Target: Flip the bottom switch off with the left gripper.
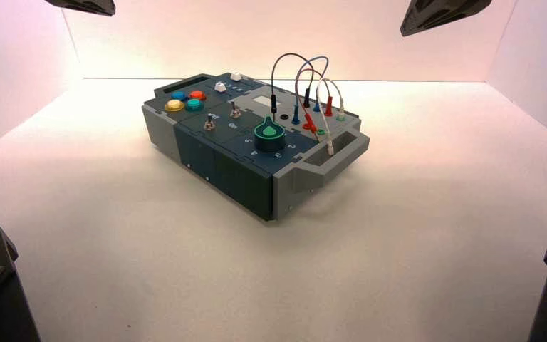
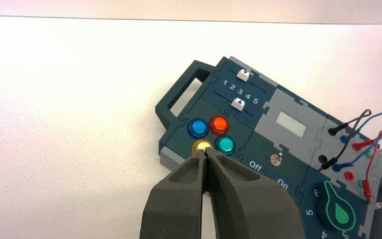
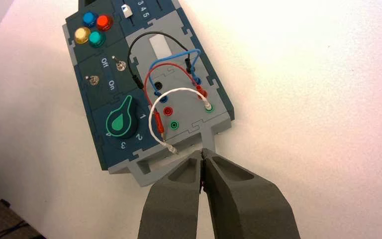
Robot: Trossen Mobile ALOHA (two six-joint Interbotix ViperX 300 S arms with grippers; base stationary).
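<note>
Silver bottom switch [image 3: 93,79] is sitting on the box's [image 1: 228,178] camera-side half, step being the approach. Left end effector [image 2: 205,151] is hanging beyond the box's left, closed, empty, needing to come over and line up; right end effector [image 3: 202,151] is idling off right

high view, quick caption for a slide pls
Dark blue and grey box with coloured buttons, metal toggle switches and looping wires, below two black robot grippers at the top corners
</note>
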